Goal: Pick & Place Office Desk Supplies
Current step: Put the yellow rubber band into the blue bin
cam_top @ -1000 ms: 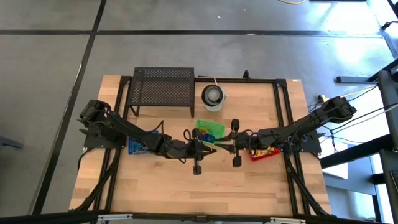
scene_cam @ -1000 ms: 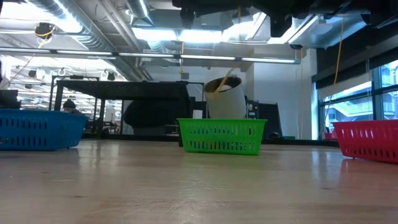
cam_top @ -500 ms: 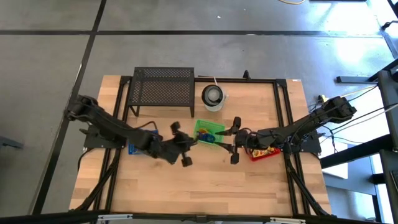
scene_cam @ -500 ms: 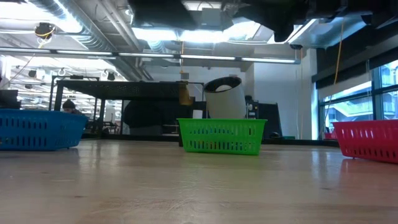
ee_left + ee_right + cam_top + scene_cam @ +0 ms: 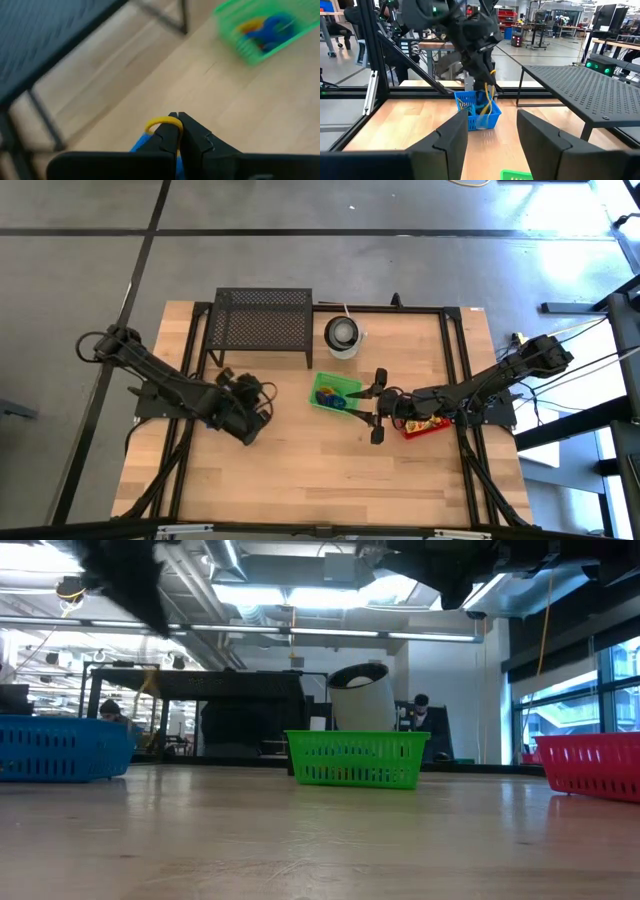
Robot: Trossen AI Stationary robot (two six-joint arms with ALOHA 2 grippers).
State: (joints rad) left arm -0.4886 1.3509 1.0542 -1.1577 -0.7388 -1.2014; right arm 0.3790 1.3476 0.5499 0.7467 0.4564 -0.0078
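Observation:
My left gripper [image 5: 243, 410] hangs over the blue basket [image 5: 477, 114] at the table's left, shut on a yellow rubber-band loop [image 5: 491, 95]. In the high view the arm hides most of that basket. The green basket [image 5: 335, 392] at mid-table holds blue and orange pieces. My right gripper [image 5: 374, 406] hovers level just right of the green basket, open and with nothing between its fingers [image 5: 487, 145]. The red basket [image 5: 420, 425] with more supplies lies under the right arm. My left gripper pinches the yellow loop at its upper bend [image 5: 161, 121] between its two shut fingertips. The fingers slant downward. The loop dangles slack below them [image 5: 490, 102], clear of the table, its lower end about level with the blue basket's rim.
A black mesh rack [image 5: 262, 325] stands at the far left and a white cup [image 5: 343, 335] beside it at the far middle. Black frame rails run along the table's left and right sides. The near half of the wooden top [image 5: 320, 480] is bare.
My left gripper has swung from beside the green basket toward the table's left, to above the blue basket. It tipped downward and turned on the way, carrying the yellow loop away from my right gripper, which has stayed in place.

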